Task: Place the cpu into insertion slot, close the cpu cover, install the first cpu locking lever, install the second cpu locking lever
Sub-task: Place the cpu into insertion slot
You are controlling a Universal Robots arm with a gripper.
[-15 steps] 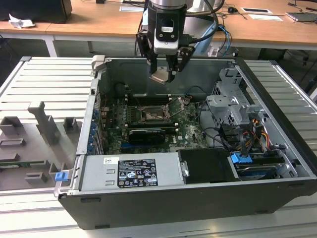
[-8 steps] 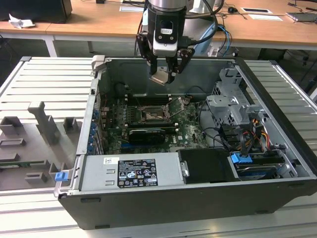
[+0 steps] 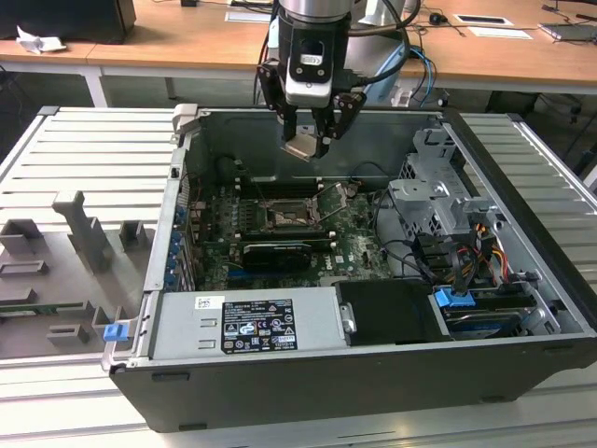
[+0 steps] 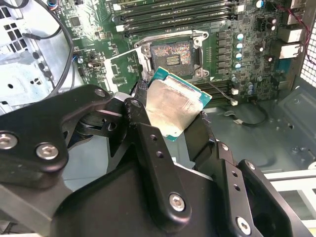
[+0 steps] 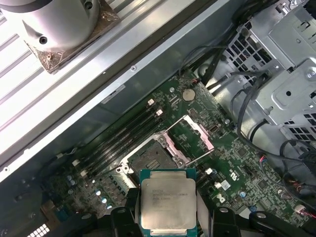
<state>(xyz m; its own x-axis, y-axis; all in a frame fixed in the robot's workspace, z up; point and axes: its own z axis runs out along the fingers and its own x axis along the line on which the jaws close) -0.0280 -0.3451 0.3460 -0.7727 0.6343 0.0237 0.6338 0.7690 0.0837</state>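
cpu (image 4: pixel 173 106) gripped in jaws — hanging above uncovered insertion slot (image 4: pixel 172 57), well apart

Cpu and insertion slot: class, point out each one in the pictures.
cpu (image 4: pixel 173 106), second wrist view, middle of its silvery metal face.
insertion slot (image 4: pixel 173 57), second wrist view, dark centre of the socket.

Open PC case (image 3: pixel 326 397) w/ grey PSU (image 3: pixel 247 324), drive cage (image 3: pixel 437 198); wooden desks (image 3: pixel 187 42) behind.

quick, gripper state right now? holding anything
gripper: jaws shut on the cpu, held up above the slot
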